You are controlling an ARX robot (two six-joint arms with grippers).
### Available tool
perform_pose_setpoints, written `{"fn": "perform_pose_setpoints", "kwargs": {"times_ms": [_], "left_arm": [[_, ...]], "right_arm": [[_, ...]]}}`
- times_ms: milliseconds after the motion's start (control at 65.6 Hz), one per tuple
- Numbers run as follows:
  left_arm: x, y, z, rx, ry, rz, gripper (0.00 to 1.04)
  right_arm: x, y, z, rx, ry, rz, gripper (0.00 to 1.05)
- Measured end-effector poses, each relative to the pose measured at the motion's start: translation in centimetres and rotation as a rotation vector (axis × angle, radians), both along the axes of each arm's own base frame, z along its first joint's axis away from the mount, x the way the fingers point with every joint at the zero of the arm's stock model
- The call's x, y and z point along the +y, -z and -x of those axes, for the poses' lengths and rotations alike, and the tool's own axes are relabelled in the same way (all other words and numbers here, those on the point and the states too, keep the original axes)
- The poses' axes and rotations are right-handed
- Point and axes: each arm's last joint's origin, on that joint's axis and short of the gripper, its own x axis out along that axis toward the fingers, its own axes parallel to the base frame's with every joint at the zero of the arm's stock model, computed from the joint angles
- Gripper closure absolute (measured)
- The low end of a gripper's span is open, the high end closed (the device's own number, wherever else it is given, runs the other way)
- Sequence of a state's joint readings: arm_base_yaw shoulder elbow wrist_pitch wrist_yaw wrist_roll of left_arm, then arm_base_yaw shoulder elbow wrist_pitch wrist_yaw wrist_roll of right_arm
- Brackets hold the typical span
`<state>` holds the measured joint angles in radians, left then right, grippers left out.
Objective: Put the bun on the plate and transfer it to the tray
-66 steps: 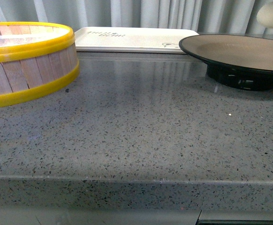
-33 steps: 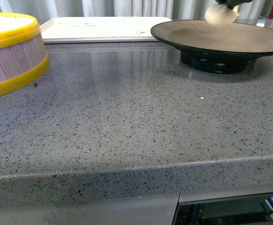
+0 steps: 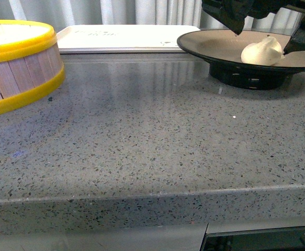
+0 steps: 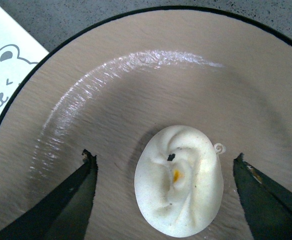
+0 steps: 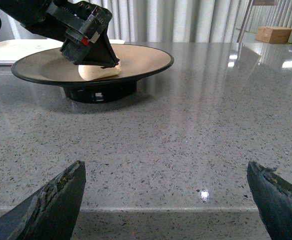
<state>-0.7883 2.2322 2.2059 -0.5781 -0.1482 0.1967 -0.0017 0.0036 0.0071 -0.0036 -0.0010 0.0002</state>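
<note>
The white pleated bun lies on the tan inside of the black-rimmed plate at the far right of the counter. My left gripper hangs just above it, open, one finger on each side of the bun and clear of it. In the left wrist view the bun sits between the open fingertips of the left gripper on the plate. The cream tray lies behind, left of the plate. My right gripper is open and empty over the counter's front edge, facing the plate.
A yellow-rimmed wooden steamer stands at the far left. The grey speckled counter spans the foreground, with its front edge near the bottom. The tray's bear print lies beside the plate's rim.
The bun was held in the left gripper above the plate's far side; now it lies on the plate and the left gripper has opened round it. The view has shifted a little.
</note>
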Motion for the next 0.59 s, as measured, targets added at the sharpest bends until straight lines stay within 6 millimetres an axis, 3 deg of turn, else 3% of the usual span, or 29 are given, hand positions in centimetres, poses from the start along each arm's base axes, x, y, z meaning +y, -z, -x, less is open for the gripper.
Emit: {"fn": "perform_pose_setpoints", "kwargs": {"times_ms": [107,381,503,595], "left_arm": [[0.0,-0.9,0.1,-0.003,-0.005,0.024,0.05],[1.1,-4.0,0.4,-0.059,-0.029,0.11,0.07],[3.2,-5.8,0.9,-0.14,-0.073,0.157,0.07],[6.3,-7.6,1.6,-0.209,-0.118,0.202,0.07]], "right_arm": [[0.0,0.0,0.0,0.0,0.0,0.0,0.08],[0.0,0.0,0.0,0.0,0.0,0.0,0.08],[0.0,0.0,0.0,0.0,0.0,0.0,0.08],[0.0,0.0,0.0,0.0,0.0,0.0,0.08]]}}
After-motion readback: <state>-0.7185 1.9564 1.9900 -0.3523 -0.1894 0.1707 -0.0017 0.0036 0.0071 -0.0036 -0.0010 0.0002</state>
